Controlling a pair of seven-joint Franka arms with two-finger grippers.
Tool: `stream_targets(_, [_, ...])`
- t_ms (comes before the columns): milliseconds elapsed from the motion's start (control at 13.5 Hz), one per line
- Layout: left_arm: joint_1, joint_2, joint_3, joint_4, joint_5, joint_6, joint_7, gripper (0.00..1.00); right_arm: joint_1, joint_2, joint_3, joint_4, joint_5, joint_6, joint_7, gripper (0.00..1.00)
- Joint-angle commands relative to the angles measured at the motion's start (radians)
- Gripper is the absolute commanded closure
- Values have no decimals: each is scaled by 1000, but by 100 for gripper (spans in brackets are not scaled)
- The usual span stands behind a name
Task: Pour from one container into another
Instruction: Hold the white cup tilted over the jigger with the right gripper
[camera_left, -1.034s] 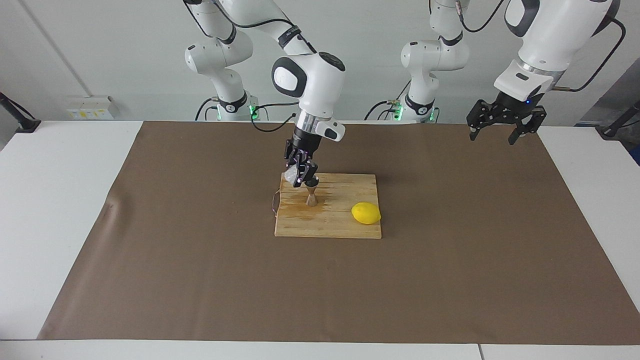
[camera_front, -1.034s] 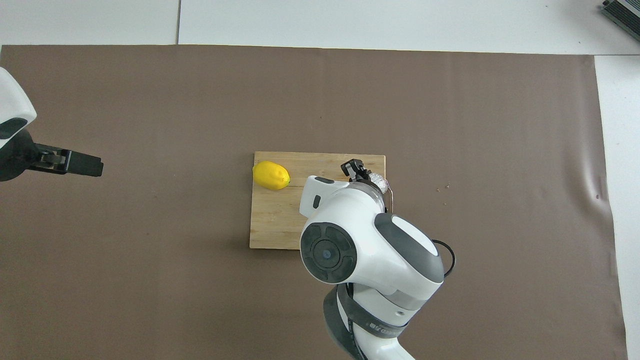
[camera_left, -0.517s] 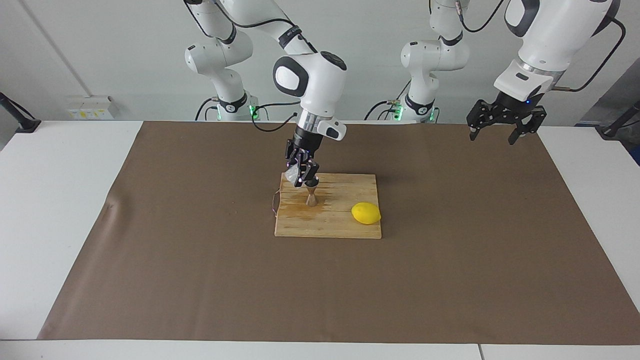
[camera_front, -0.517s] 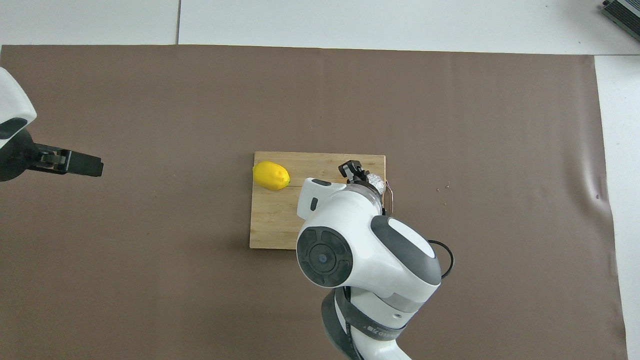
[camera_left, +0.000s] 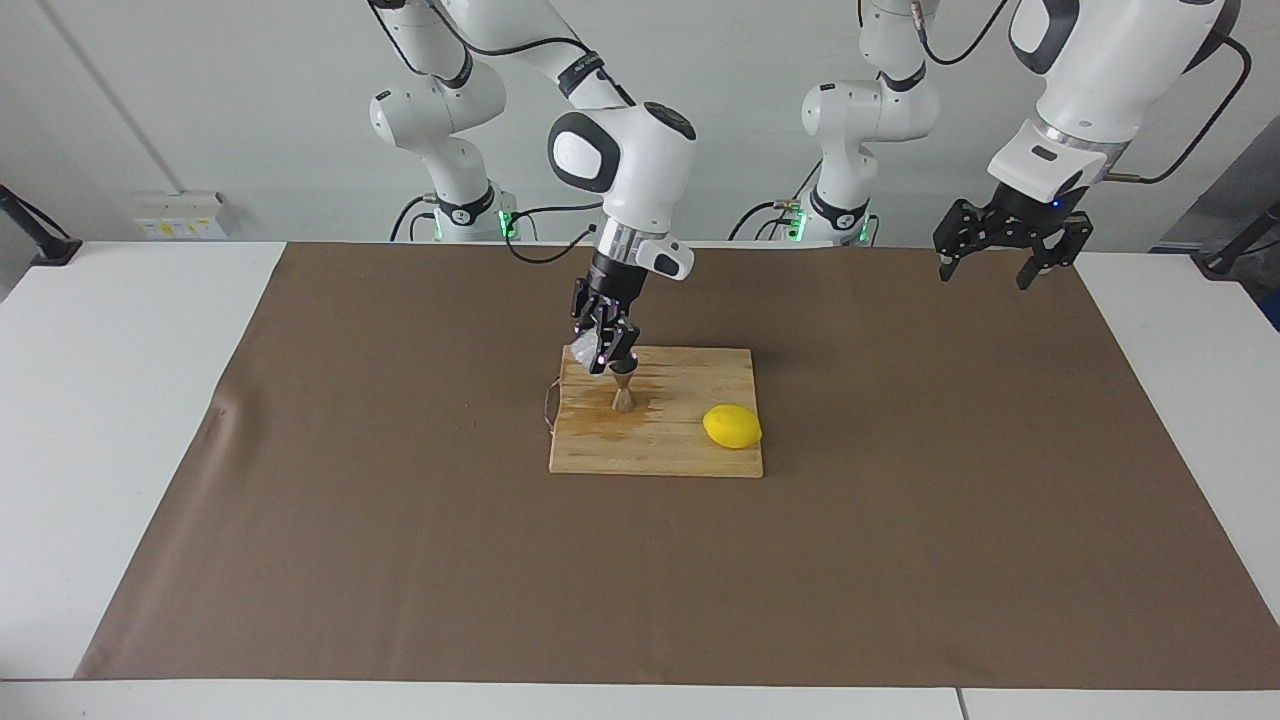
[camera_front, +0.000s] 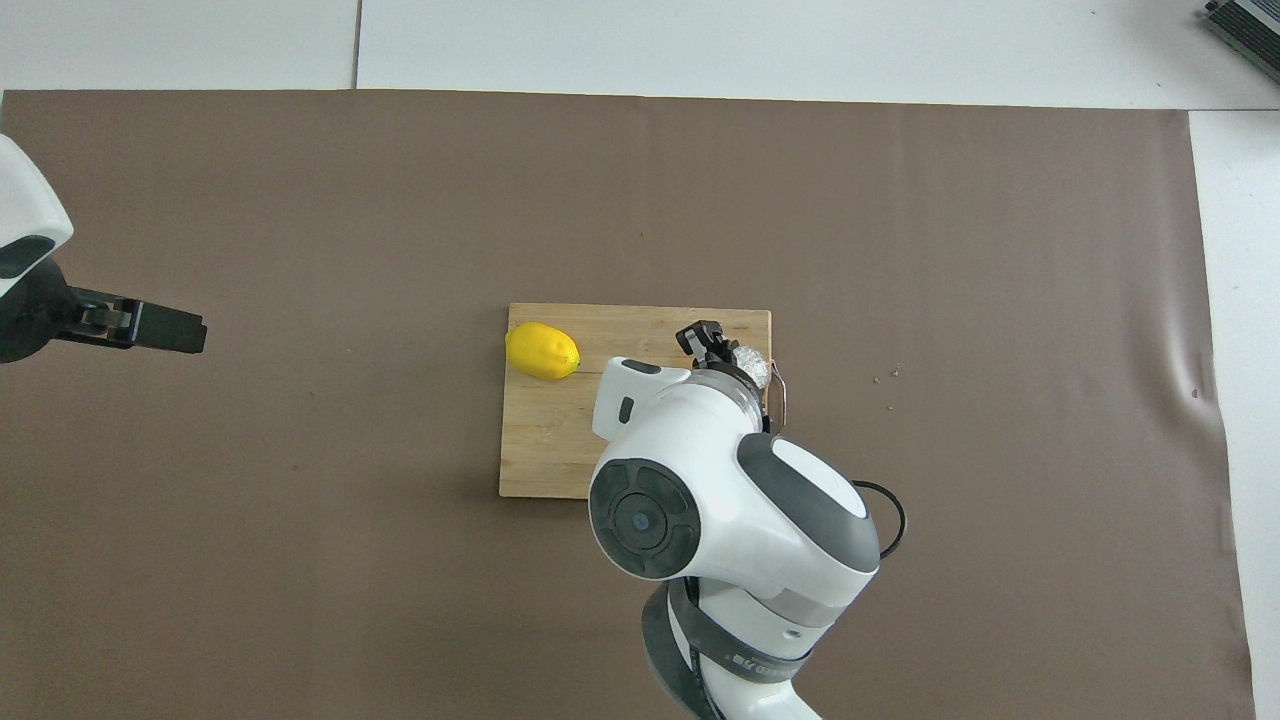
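Observation:
My right gripper (camera_left: 603, 357) is shut on the small clear faceted glass cup (camera_left: 582, 353), held tilted just above the rim of the metal hourglass jigger (camera_left: 622, 393). The jigger stands upright on the wooden cutting board (camera_left: 690, 450). In the overhead view the cup (camera_front: 752, 364) peeks out past the right gripper (camera_front: 712, 343), whose wrist hides the jigger. My left gripper (camera_left: 988, 262) waits open, high over the mat toward the left arm's end of the table, also seen as the left gripper (camera_front: 160, 330) in the overhead view.
A yellow lemon (camera_left: 732, 426) lies on the board toward the left arm's end, seen again as the lemon (camera_front: 542, 351) from above. A thin wire loop (camera_left: 549, 404) hangs at the board's edge on the right arm's side. The board rests on a brown mat (camera_left: 400, 560).
The right arm's wrist has shifted slightly, with the cup staying tilted over the jigger. The left arm has not moved.

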Motion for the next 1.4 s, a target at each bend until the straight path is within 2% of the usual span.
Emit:
stream_targets(0, [10, -14, -6, -12, 8, -6, 12, 0, -3, -2, 9, -6, -36, -9, 31, 83])
stream_targets(813, [9, -14, -6, -12, 8, -6, 12, 0, -3, 13, 11, 5, -59, -15, 45, 82])
stream_targets(1330, [9, -14, -6, -12, 8, -6, 11, 0, -19, 4, 11, 13, 10, -10, 42, 82])
